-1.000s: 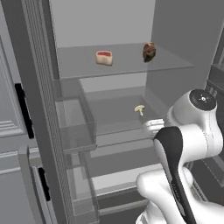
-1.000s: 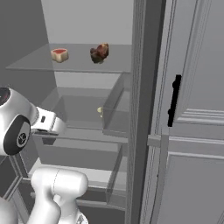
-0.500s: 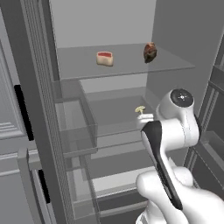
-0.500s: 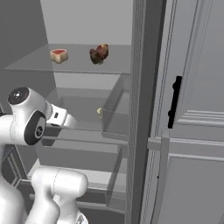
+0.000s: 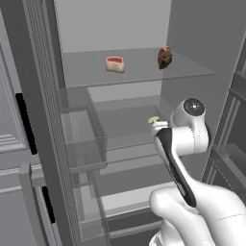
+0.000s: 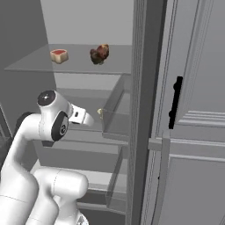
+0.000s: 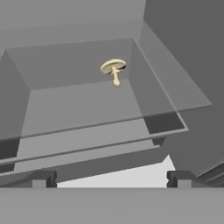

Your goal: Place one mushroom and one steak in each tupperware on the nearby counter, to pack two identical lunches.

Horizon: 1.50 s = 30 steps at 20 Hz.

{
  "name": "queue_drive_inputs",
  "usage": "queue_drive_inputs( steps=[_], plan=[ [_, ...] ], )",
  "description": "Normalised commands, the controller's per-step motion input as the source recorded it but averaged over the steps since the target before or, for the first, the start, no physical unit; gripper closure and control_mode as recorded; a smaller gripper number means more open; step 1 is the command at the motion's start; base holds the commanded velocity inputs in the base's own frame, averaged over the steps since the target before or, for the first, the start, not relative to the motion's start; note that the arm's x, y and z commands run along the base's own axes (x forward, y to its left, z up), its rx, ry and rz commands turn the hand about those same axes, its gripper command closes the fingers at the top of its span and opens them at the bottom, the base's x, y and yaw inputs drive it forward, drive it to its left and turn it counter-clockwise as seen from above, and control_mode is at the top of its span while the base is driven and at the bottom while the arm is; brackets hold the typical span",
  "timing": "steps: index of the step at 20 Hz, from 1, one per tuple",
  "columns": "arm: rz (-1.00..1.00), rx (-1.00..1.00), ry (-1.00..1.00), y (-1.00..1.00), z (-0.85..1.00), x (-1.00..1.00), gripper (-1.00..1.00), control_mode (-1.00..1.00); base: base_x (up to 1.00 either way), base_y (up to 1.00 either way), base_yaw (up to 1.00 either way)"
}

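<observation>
Two dark fingertips (image 7: pixel 43 178) are seen at the bottom of the hand view, spread as wide as they go, and nothing is held between them. The gripper (image 7: pixel 110 180) is pointed into an open fridge, short of the front lip of the middle glass shelf (image 7: pixel 87 109). In the left base view the white arm (image 5: pixel 180 158) is raised from the lower right, its wrist brought up level with that shelf; in the right base view the hand (image 6: pixel 81 116) is seen reaching toward the fridge's interior.

Further in, one mushroom (image 7: pixel 113 70) is found lying on the middle shelf, tan cap toward the back and pale stem toward the camera, well apart from the fingers. The same mushroom (image 5: pixel 153 119) is glimpsed just past the wrist in the left base view, and as a small pale spot (image 6: pixel 100 112) beside a clear drawer wall in the right base view.

Farther back and higher, on the upper glass shelf (image 5: pixel 139 72), one steak (image 5: pixel 115 63) is laid, pink-red on top with a pale rim. A dark reddish-brown item (image 5: pixel 164 57) is set apart from it on the same shelf; what it is cannot be told. No brand, label or writing can be read anywhere on the fridge, the shelves or the food.
</observation>
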Motion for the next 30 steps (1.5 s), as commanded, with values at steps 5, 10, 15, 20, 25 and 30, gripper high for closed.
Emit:
queue_drive_inputs(
  steps=[5,10,15,20,25,30],
  plan=[
    [0.00,0.00,0.00,-0.28,-0.28,0.68,-1.00,-1.00,0.00,0.00,0.00],
    [0.00,0.00,0.00,-0.14,-0.08,0.58,-1.00,-1.00,0.00,0.00,0.00],
    [0.00,0.00,0.02,-0.07,-0.03,0.55,-1.00,-1.00,0.00,0.00,0.00],
    [0.00,0.00,0.04,-0.01,-0.13,0.45,-1.00,-1.00,0.00,0.00,0.00],
    [0.00,0.00,0.03,0.00,-0.18,0.35,-1.00,-1.00,0.00,0.00,0.00],
    [0.00,0.00,0.03,0.00,-0.29,0.35,-1.00,-1.00,0.00,0.00,0.00]
  ],
)
